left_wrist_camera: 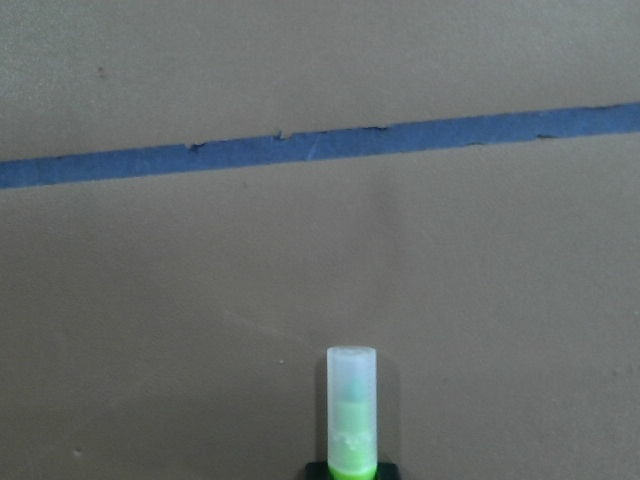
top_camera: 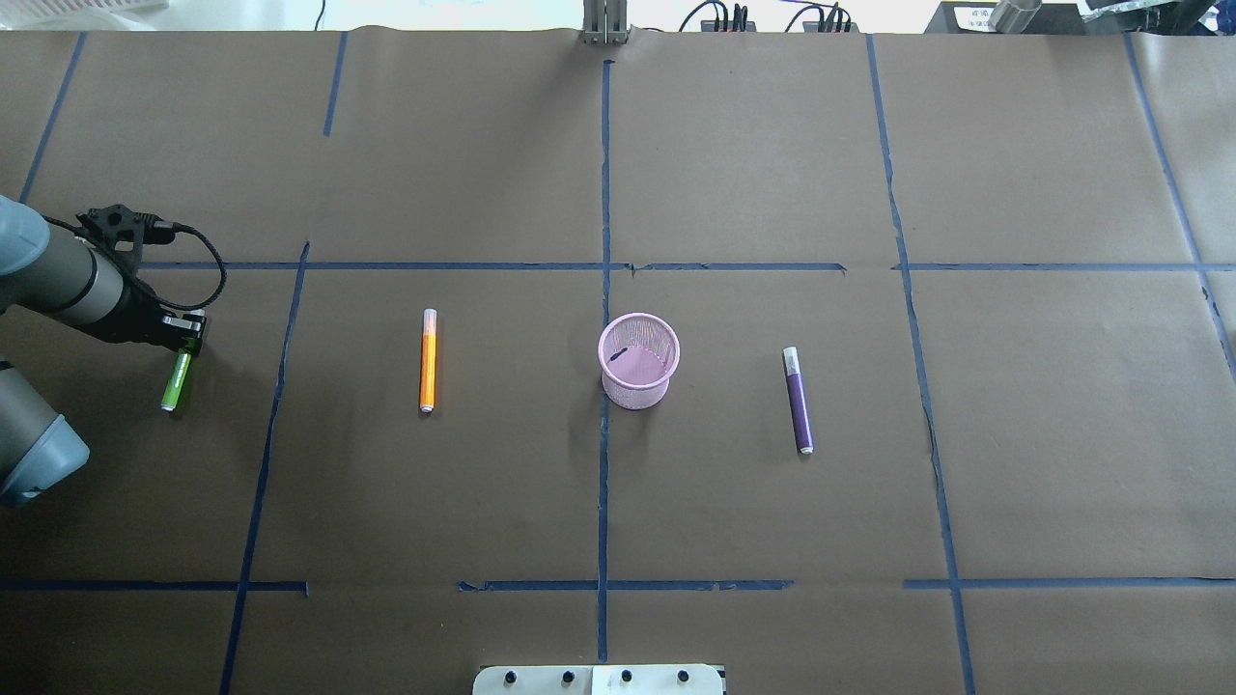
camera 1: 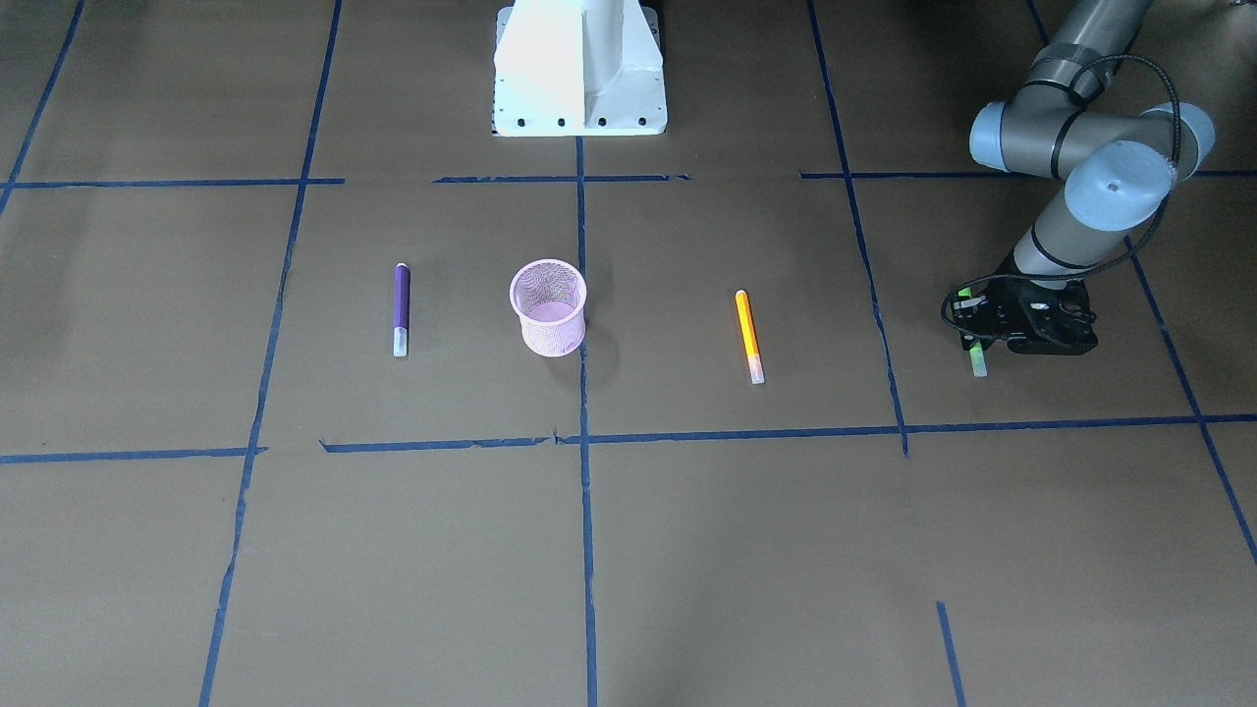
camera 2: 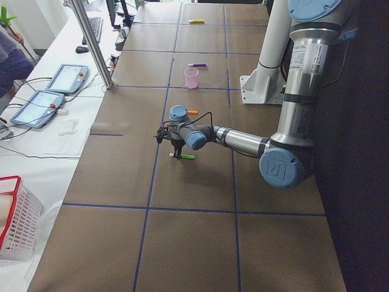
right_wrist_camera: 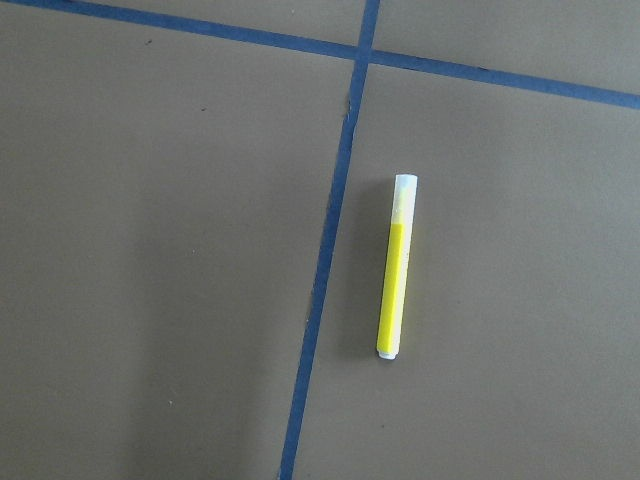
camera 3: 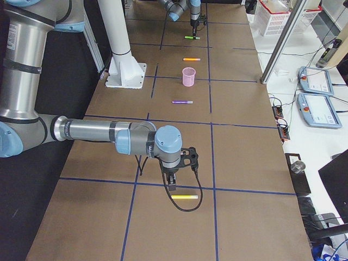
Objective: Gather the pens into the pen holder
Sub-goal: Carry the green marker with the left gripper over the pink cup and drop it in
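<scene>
The pink mesh pen holder stands upright near the table's middle, with a small dark mark showing inside it. An orange pen lies on the robot's left of it and a purple pen on its right, both flat on the table. Far to the left, my left gripper is shut on a green pen, whose pale cap juts out just over the table. My right gripper hangs over a yellow pen lying beside a blue tape line. I cannot tell whether the right gripper is open or shut.
The white robot base stands at the table's robot side. Blue tape lines cross the brown table. A side bench holds tablets and a white basket. A person's sleeve shows beyond it.
</scene>
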`<action>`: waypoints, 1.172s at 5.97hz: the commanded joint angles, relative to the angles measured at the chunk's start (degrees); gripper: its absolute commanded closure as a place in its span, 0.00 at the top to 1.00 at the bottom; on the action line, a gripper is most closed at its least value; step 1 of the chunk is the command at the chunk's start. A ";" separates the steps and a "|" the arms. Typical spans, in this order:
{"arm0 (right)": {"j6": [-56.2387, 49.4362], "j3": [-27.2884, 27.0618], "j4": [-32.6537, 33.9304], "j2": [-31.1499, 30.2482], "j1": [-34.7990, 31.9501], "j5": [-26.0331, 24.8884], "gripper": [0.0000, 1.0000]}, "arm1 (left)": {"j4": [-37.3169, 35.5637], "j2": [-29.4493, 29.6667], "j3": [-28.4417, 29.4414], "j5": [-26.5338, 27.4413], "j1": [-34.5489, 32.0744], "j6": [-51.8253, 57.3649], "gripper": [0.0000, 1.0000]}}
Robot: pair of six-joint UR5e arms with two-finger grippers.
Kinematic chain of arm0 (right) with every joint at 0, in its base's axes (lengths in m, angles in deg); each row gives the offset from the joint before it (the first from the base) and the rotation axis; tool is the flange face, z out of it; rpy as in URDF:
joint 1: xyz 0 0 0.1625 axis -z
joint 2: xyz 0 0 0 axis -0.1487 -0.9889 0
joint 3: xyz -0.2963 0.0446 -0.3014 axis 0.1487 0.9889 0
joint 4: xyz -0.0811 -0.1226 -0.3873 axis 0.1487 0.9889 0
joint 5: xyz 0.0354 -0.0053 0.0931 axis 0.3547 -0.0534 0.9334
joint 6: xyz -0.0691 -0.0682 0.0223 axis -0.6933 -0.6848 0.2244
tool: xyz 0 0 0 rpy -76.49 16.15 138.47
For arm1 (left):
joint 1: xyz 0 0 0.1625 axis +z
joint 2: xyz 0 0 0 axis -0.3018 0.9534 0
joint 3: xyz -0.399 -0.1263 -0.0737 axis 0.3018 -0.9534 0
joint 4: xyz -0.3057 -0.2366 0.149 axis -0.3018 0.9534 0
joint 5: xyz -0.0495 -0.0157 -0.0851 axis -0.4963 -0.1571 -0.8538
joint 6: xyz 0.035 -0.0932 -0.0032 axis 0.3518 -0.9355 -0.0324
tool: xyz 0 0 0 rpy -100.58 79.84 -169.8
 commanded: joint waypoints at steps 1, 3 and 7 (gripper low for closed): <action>0.00 0.00 0.00 0.00 0.00 -0.01 1.00 | -0.36 0.74 -3.72 0.18 -2.83 -1.05 0.00; -0.18 -0.09 -1.13 -0.09 0.00 0.08 1.00 | -0.19 4.14 -12.93 0.97 -4.52 -3.09 0.00; -0.18 0.09 -2.81 -0.35 0.00 0.08 1.00 | -1.07 18.48 -16.93 21.63 6.32 -27.61 0.00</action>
